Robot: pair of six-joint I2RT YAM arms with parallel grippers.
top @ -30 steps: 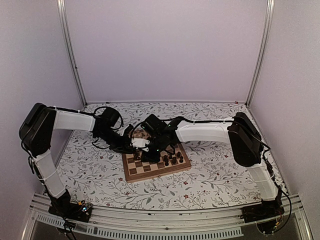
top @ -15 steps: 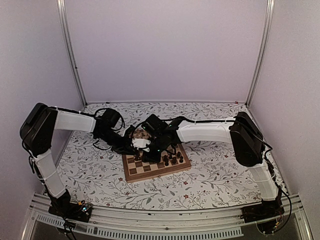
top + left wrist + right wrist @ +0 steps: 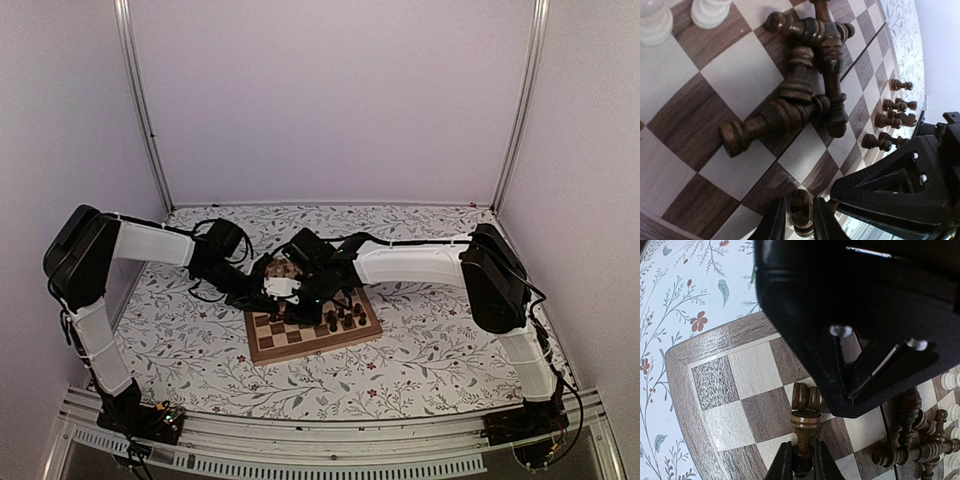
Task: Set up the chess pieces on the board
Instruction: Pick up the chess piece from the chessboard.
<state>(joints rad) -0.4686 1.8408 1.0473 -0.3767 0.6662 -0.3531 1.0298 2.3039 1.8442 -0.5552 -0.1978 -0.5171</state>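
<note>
The board (image 3: 300,341) lies mid-table with both grippers meeting over its far left part. My left gripper (image 3: 274,308) (image 3: 800,221) is shut on a small dark chess piece (image 3: 801,210) just above the squares. My right gripper (image 3: 303,298) (image 3: 802,462) is shut on another dark piece (image 3: 805,432), base pointing away. That base almost touches the left gripper's piece (image 3: 808,397), which lies sideways under the left gripper's black body. A heap of fallen dark pieces (image 3: 805,85) (image 3: 915,440) lies on the board (image 3: 740,75). Several dark pieces (image 3: 345,318) (image 3: 890,120) stand near its right edge.
White pieces (image 3: 705,10) (image 3: 952,380) stand along one side of the board. The board's wooden rim (image 3: 680,390) meets the floral table cover (image 3: 430,350). Walls enclose the table on three sides. The two arms crowd each other over the board.
The left gripper has shifted slightly right, closer to the right gripper. The right arm has barely moved.
</note>
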